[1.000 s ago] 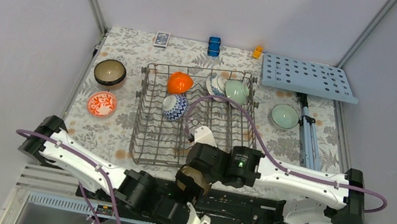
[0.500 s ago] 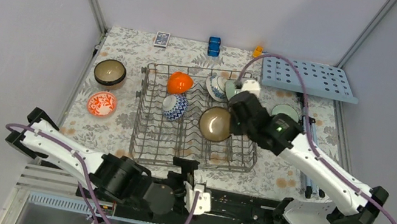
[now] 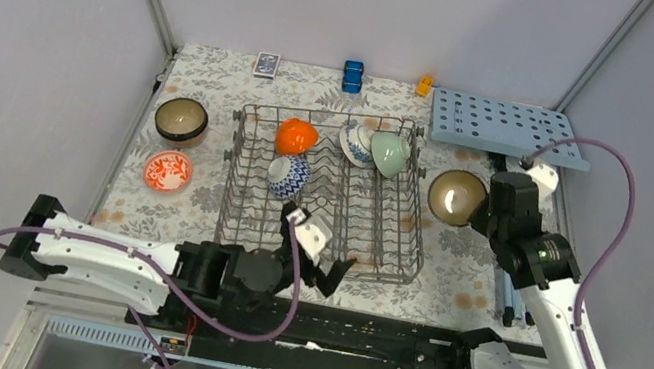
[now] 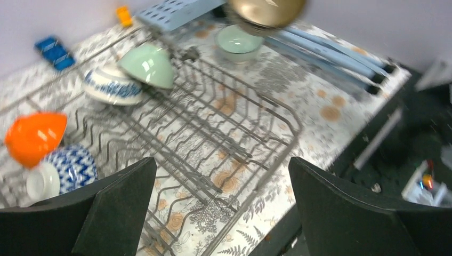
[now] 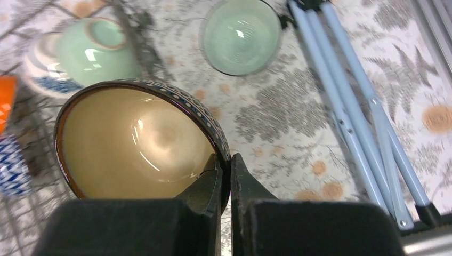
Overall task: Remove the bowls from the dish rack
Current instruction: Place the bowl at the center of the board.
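Top external view, looking down on a floral-patterned surface (image 3: 186, 211). Shows the grey wire dish rack (image 3: 365, 232) at the centre, carrying four bowls in its far half: an orange bowl (image 3: 295, 136) tipped on edge, a blue-and-white zigzag bowl (image 3: 288, 177) just in front of it, and a white bowl with blue pattern (image 3: 354, 142) side by side with a pale green bowl (image 3: 390, 153) near the far right corner. Places two more bowls upright on the surface left of the rack: a dark brown bowl (image 3: 180, 119) and, nearer, a red-and-white bowl (image 3: 167, 171). Finds the right jaws clenched on a cream-lined bowl (image 3: 456, 196) with a dark patterned rim, held in the air just right of the rack. From the right wrist, catches that rim pinched between the two fingers (image 5: 205, 184), with a second pale green bowl (image 5: 242, 34) upright on the surface beyond, beside folded light-blue legs (image 5: 352, 106). From the left wrist, frames the left jaws spread wide, released, gripping nothing, at the rack's near edge. Puts a light-blue board (image 3: 506, 127) with holes at the far right.
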### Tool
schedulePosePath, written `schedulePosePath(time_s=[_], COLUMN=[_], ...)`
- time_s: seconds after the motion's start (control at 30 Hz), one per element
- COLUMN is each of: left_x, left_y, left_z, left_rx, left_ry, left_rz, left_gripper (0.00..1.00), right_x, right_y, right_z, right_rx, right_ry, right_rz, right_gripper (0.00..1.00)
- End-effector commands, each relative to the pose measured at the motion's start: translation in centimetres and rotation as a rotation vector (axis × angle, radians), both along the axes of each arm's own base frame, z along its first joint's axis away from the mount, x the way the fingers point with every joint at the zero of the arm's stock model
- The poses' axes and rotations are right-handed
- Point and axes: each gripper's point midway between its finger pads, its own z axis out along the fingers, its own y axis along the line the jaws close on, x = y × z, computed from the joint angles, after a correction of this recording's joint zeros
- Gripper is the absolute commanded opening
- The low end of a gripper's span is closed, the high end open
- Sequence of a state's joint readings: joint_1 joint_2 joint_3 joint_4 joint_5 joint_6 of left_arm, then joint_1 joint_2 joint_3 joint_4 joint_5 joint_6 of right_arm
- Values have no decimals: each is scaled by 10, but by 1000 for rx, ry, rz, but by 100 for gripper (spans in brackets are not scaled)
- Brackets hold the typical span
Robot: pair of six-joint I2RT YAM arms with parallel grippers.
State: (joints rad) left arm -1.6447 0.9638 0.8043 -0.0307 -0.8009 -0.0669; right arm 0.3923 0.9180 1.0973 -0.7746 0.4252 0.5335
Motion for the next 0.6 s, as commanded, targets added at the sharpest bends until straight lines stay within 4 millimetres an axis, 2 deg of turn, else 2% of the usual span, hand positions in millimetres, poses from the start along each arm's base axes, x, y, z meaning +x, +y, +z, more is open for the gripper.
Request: schedulePosePath(time_s=[0.0,0.13,0.27,0.57], left_x=[30,43,43,38], left_y=[7,24,32,36], left_z=[3,-12,-20,-52], left_rx=[-312,-363,-393,-370], left_ry=[224,342,408,499], left_rz=[203,352,395,446], left_gripper=[99,99,99,99], right_x=[-3,-10,-15,-18], right_y=[-21,-39,-50,-59], right_z=[-17,-58,-94,-140], right_rx=[101,121,196,297], right_ry=[-29,64,110,173], right_rz=[-158,-265,-341,-495], right_gripper=[0,0,0,0])
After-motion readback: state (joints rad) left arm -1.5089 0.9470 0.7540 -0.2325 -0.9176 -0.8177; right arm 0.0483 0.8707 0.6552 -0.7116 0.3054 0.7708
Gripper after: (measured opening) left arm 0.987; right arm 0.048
